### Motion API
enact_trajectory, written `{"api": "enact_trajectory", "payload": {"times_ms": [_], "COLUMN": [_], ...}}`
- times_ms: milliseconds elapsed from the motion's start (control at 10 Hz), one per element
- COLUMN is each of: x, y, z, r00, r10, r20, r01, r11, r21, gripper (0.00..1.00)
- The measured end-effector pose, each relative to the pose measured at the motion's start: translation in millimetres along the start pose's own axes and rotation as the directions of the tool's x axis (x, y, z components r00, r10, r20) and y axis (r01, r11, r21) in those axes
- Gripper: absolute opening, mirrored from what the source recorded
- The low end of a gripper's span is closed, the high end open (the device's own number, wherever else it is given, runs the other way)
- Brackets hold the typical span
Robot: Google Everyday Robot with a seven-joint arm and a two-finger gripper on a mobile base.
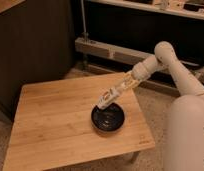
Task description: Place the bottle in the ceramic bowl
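The glossy black ceramic bowl sits on the right half of a low wooden table. My gripper reaches in from the upper right on a white arm. It is shut on the small whitish bottle. The bottle is tilted, with its lower end pointing down-left, just above the bowl's back rim. The fingers cover part of the bottle.
My white body fills the lower right, next to the table's right edge. A dark cabinet wall stands behind the table on the left. A metal rail and post run along the back, with a shelf above.
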Motion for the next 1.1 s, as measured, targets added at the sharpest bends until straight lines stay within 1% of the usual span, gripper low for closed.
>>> {"api": "enact_trajectory", "payload": {"times_ms": [100, 200, 300, 400, 500, 600, 700, 800, 900, 1100], "x": [0.9, -6.1, -5.3, 0.7, 2.5, -2.0, -3.7, -2.6, -0.8, 3.8], "y": [5.9, 11.0, 13.1, 7.9, 9.7, 14.8, 18.3, 23.8, 24.0, 24.6], "z": [3.2, 3.5, 4.2, -1.5, 9.8, 15.1, 22.4, 24.2, 29.7, 30.6], "r00": [0.999, 0.998, 0.998, 1.0, 1.0, 0.999, 0.998, 0.996, 0.995, 0.995], "r10": [0.005, -0.001, -0.001, -0.001, -0.015, -0.039, -0.054, -0.07, -0.075, -0.07], "r20": [0.035, 0.066, 0.058, 0.007, -0.005, -0.02, -0.035, -0.062, -0.071, -0.071], "r01": [-0.004, 0.005, 0.004, 0.002, 0.015, 0.036, 0.049, 0.058, 0.06, 0.055], "r11": [1.0, 0.998, 0.998, 1.0, 0.998, 0.994, 0.989, 0.984, 0.98, 0.979], "r21": [-0.03, -0.055, -0.06, -0.028, -0.068, -0.106, -0.137, -0.168, -0.188, -0.194], "gripper": [0.35, 0.37, 0.38, 0.44, 0.55, 0.65, 0.72, 0.79, 0.8, 0.8]}}
